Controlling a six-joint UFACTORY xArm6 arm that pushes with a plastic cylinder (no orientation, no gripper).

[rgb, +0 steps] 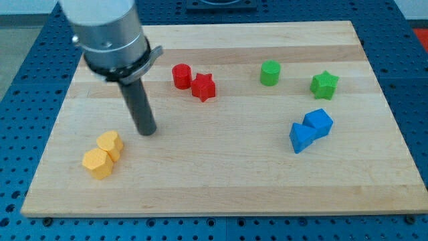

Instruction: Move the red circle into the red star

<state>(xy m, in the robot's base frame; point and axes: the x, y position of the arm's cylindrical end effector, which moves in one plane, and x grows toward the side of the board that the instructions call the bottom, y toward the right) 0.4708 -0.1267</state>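
The red circle (181, 75) stands on the wooden board (221, 174) at the upper middle, touching the red star (204, 87), which lies just to its lower right. My tip (147, 132) is on the board well to the lower left of the red circle, apart from it. The tip is just above and to the right of the two yellow blocks.
Two yellow blocks (110, 144) (97, 163) touch each other at the lower left. A green circle (270, 73) and a green star (324, 84) sit at the upper right. Two blue blocks (318, 122) (301, 137) touch at the right.
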